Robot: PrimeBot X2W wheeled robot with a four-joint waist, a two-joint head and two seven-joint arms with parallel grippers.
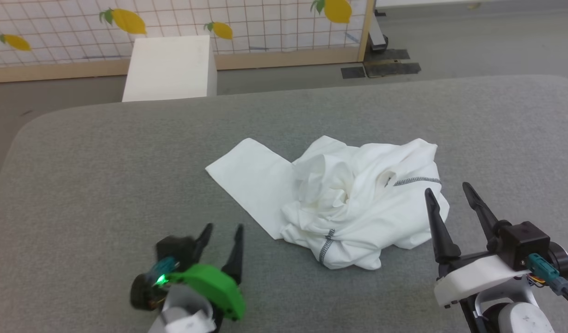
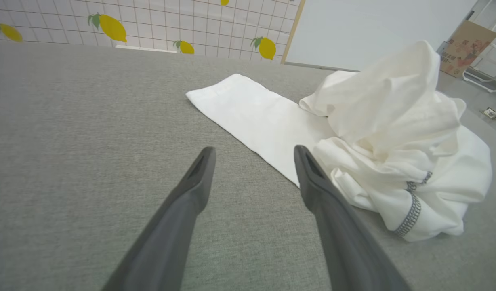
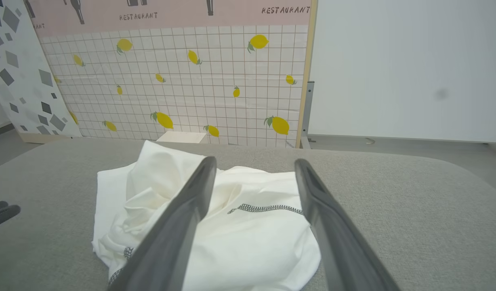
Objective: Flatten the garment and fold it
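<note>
The garment (image 1: 353, 199) lies crumpled mid-way across the grey table (image 1: 103, 162), one flat part reaching far-left, with the left gripper (image 1: 224, 226) low toward the near edge and the right gripper (image 1: 446, 188) at its right side, both pointing away, jaws spread, empty.

Bare grey table (image 1: 103, 162) lies open left, right and beyond the heaped garment (image 1: 348, 203), the 1 obstacle on it. Farther beyond the garment, a white box (image 1: 170, 67) stands off the table.
</note>
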